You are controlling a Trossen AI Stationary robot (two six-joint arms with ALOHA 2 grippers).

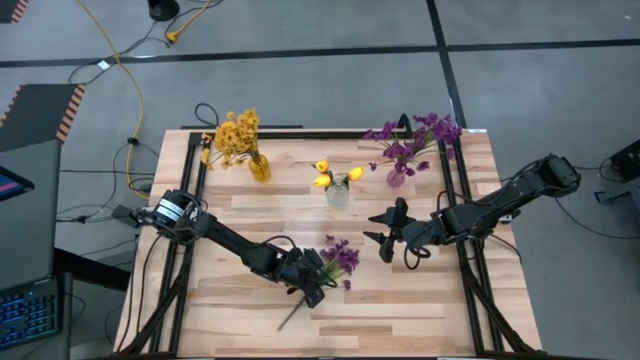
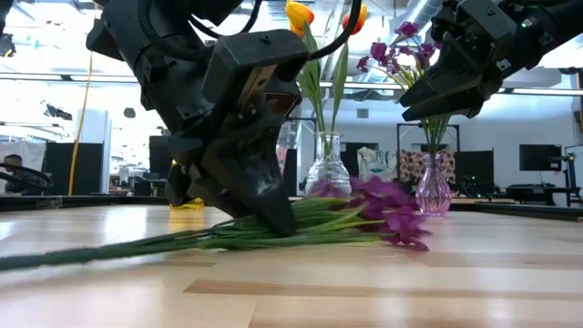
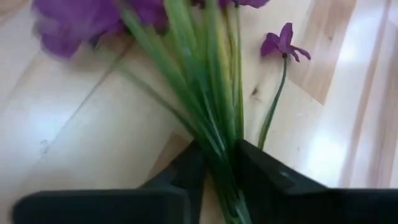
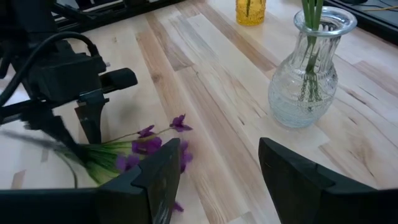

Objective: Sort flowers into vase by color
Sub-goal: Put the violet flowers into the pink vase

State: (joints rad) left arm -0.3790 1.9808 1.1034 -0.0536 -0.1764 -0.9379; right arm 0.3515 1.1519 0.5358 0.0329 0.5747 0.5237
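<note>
Pale smooth wooden table [image 1: 420, 300], clear textured glass vase [image 4: 306, 74], matt black end effector [image 2: 250, 196]

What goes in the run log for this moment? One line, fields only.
left gripper: shut on purple flower bunch stems, lying on table | right gripper: open, above table | purple vase: holds purple blooms

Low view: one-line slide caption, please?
Left gripper closed on the green stems of a purple flower bunch lying on the table; right gripper open above.

Bright light shines off the pale worktop [image 3: 74, 149], and the close purple flowers [image 3: 68, 25] look soft and blurry.
</note>
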